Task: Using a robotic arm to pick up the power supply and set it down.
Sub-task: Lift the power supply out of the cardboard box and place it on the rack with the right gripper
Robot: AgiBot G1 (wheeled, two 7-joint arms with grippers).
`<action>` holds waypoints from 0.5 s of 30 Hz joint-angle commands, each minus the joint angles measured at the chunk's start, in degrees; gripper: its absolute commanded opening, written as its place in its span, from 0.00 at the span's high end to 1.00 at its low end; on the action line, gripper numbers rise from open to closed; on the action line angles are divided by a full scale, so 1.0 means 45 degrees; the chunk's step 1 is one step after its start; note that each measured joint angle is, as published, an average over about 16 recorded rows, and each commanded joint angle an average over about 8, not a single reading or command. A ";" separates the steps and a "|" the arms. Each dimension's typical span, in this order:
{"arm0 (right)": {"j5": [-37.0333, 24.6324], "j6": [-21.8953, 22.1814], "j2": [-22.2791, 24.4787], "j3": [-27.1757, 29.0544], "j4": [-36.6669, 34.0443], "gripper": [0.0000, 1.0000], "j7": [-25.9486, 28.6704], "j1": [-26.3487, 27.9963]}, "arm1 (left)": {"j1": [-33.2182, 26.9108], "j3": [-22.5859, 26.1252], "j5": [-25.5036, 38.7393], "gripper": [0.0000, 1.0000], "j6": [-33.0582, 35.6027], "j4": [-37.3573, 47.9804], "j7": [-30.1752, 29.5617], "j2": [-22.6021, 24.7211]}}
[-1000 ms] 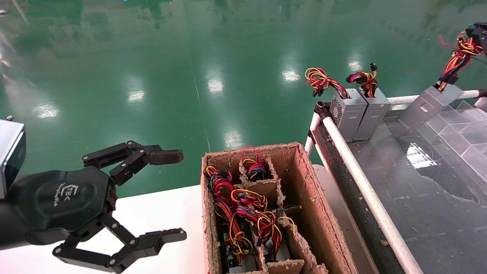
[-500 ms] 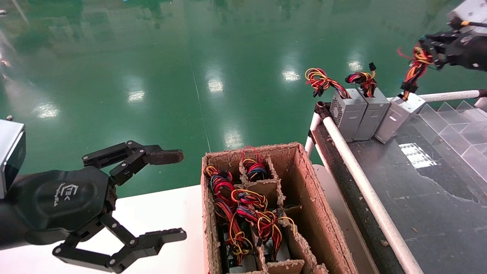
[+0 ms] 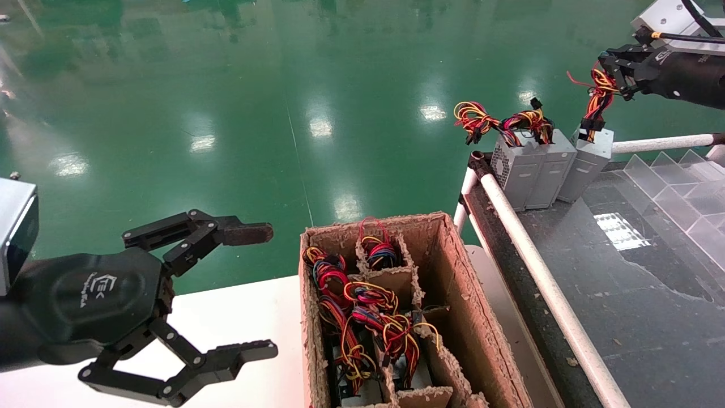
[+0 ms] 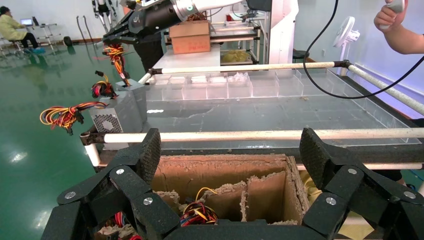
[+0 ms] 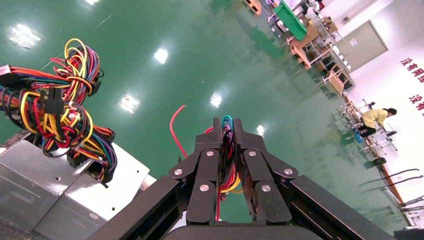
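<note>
The power supply (image 3: 590,161), a small grey metal box, stands tilted on the dark conveyor surface (image 3: 623,294) at the far right, leaning against two similar boxes. My right gripper (image 3: 612,76) is above it, shut on its orange, yellow and red wires (image 3: 596,102). In the right wrist view the fingers (image 5: 227,131) clamp the coloured wires (image 5: 228,150), and a red loop (image 5: 174,127) sticks out. My left gripper (image 3: 266,290) hangs open and empty at lower left, beside the cardboard box, and shows as (image 4: 231,150) in the left wrist view.
Two other grey supplies (image 3: 518,167) (image 3: 552,164) stand by the white pipe rail (image 3: 538,272). A worn cardboard box (image 3: 453,272) with dividers holds several wired units. Clear plastic dividers (image 3: 679,181) line the conveyor's right. Green floor lies beyond.
My right gripper moved left and forward with the power supply. The box went from hanging tilted to standing against the row of two boxes. My left arm stayed still.
</note>
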 commanded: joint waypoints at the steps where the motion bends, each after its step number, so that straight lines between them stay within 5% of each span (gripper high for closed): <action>1: 0.0017 0.0014 -0.0050 0.0012 -0.0009 1.00 -0.0018 0.0023 | 0.0000 0.0000 0.0000 0.00 0.0000 0.0000 0.0000 0.0000; 8: -0.0063 -0.0044 -0.0092 -0.0044 -0.0087 0.94 -0.0081 0.0071 | 0.0000 0.0000 0.0000 0.00 0.0000 0.0000 0.0000 0.0000; 15: -0.0105 -0.0094 -0.0077 -0.0074 -0.0168 0.09 -0.0072 -0.0001 | 0.0000 0.0001 -0.0001 0.00 0.0000 0.0000 0.0000 0.0000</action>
